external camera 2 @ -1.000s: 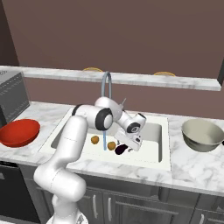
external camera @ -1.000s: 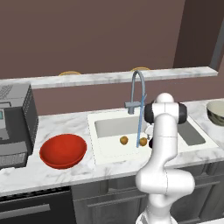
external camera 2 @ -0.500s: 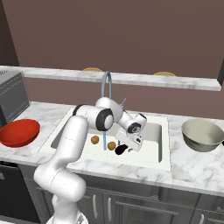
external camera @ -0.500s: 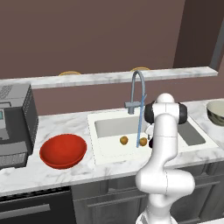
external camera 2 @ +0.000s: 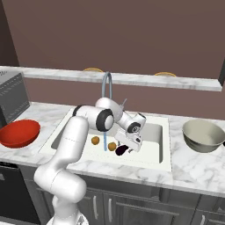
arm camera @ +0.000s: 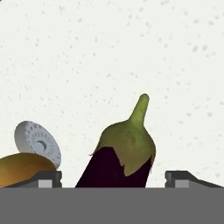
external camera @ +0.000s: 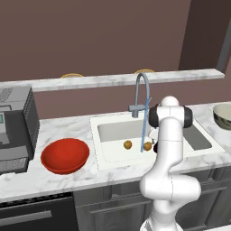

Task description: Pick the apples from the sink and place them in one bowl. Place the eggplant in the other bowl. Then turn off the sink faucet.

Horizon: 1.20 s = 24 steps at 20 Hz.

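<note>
Apples: two (external camera 2: 95, 140) (external camera 2: 112, 146) are lying on the floor of the sink (external camera 2: 151, 159), side by side near its middle, just beside the falling water; in the hand view one (arm camera: 22, 168) is showing at the lower left, cut off by the frame edge.
Eggplant: one (external camera 2: 121, 150) is lying in the sink just right of the apples, under the hand; in the hand view its green cap and stem are pointing up the picture and its dark body is being cut off at the bottom.
Jaws: the gripper (arm camera: 113, 178) is hanging low in the sink with its jaws standing wide, one tip on each side of the eggplant, gripping nothing; whether the tips are touching it is hard to make out.
Faucet: one sink faucet (external camera: 141, 92) is rising from the back rim of the sink, with a thin blue stream running down from its spout.
Drain: one round metal drain (arm camera: 37, 142) is showing just behind the apple in the hand view.
Bowls: two; the red bowl (external camera: 65, 155) is sitting on the worktop (external camera: 54, 178) toward its left end, the greenish-grey bowl (external camera 2: 203, 135) toward its right end, both close beside the sink.
Writing: no readable lettering is showing on anything.
Hidden: the arm is covering the right part of the sink in the left base view.
</note>
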Motion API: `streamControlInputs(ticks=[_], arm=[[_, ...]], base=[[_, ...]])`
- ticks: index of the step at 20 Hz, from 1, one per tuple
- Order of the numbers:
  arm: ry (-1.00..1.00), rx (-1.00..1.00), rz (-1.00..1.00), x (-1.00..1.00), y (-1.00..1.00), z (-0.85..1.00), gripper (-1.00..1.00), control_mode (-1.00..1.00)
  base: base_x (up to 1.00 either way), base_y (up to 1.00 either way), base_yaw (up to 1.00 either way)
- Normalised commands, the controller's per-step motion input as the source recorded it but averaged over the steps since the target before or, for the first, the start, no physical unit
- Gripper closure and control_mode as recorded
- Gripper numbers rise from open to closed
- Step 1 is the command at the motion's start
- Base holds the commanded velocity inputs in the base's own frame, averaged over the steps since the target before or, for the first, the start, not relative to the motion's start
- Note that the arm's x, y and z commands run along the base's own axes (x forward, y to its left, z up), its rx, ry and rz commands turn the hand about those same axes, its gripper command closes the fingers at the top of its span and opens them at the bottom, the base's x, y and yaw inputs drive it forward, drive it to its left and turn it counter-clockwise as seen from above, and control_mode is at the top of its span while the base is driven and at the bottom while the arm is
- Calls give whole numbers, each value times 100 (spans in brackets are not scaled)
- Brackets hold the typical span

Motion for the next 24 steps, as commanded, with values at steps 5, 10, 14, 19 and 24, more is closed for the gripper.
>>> streamControlInputs(ticks=[5,10,14,19,24], arm=[[10,0,0,-12,32,-41,100,-100],[3,0,0,-18,23,-47,100,-100],[0,0,0,-26,2,-25,100,-100],[-2,0,-2,-41,-1,1,100,-100],[-4,0,-4,-36,-14,25,100,-100]], base=[[0,0,0],[0,0,0],[0,0,0],[0,0,0],[0,0,0]])
